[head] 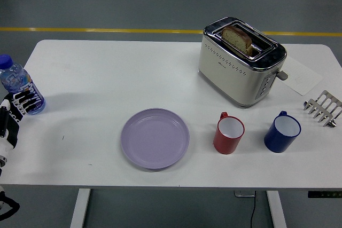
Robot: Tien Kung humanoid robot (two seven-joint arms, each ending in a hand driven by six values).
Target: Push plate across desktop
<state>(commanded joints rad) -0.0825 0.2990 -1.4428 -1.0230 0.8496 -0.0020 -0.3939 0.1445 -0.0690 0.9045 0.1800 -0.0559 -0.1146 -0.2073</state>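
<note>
- Leftmost, the left hand sits at the bench edge, fingers loosely spread and holding nothing, touching or just before a water bottle;
- lilac plate lies near the front edge, left of centre, well apart from the hand;
- red mug, then blue mug;
- toaster with bread behind them; toast rack far right.

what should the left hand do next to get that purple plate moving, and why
Probably sweep the left hand rightward to the round lilac plate's left rim: the hand sits at the white table's left edge by the clear water bottle, well apart from the untouched plate.
</note>
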